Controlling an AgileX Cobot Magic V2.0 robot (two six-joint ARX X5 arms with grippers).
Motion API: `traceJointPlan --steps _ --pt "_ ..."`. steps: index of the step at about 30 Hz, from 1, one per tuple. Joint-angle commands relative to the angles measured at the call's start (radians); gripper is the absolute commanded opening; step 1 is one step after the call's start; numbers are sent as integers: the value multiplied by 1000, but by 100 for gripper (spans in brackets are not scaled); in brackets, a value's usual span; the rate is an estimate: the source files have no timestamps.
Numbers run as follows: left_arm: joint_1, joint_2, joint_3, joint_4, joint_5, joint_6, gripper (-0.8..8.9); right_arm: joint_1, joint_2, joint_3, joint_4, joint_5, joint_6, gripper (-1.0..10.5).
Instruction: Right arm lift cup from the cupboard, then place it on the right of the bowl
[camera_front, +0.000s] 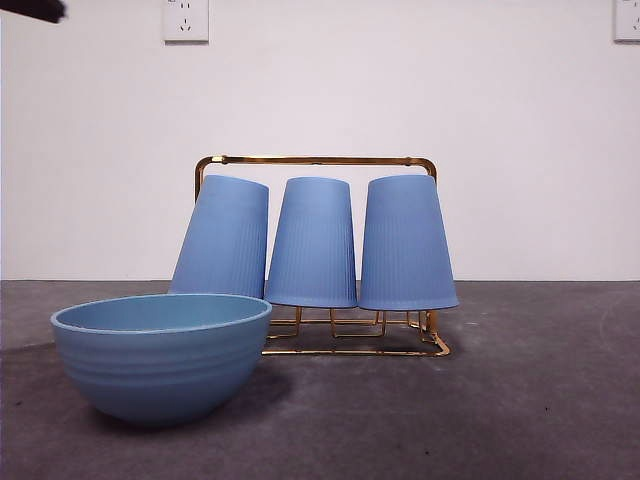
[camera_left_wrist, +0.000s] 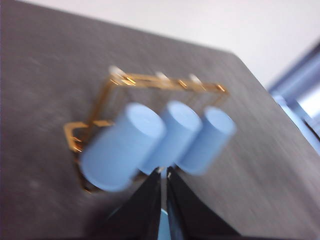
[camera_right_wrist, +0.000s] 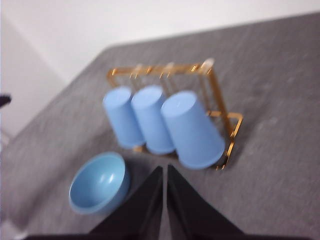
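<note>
A wide blue-teal bowl (camera_front: 162, 355) sits nearest the front camera, resting upright on the dark grey table (camera_front: 520, 400), toward the left side of the scene. Faint horizontal ridges ring its outer wall.

Just behind the bowl stands a small gold wire rack (camera_front: 316, 160) with a rounded rectangular frame. Three tall blue ribbed cups hang upside down on it in a row, wide mouths downward. The left cup (camera_front: 224, 238) tilts, its top leaning toward the middle, and its lower edge is hidden behind the bowl's rim. The middle cup (camera_front: 312, 243) and the right cup (camera_front: 405, 243) stand nearly straight, close beside each other. All three are on the rack; none is lifted.

Behind everything is a plain white wall with a power socket (camera_front: 186, 19) high up.

The right gripper (camera_right_wrist: 165, 172) hangs above the table in front of the rack, its two black jaws pressed nearly together with only a thin slit between them, grasping nothing. From its camera the bowl lies near the jaws and the cups farther on.

The left gripper (camera_left_wrist: 163, 173) is likewise clenched and empty, held above the table in front of the rack, with the cups just beyond its tips. That picture is blurred.

A black tip (camera_front: 32, 10) shows at the front view's top left corner.
</note>
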Motion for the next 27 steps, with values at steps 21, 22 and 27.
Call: traceJointPlan --steps 21,22,27 --pt "-122 150 103 -78 267 273 126 159 177 83 -100 -84 -197 209" --pt "-122 150 103 -78 267 273 180 159 177 83 -100 -80 -197 265" --pt "-122 150 103 -78 267 272 503 159 177 83 -89 -69 -188 501"
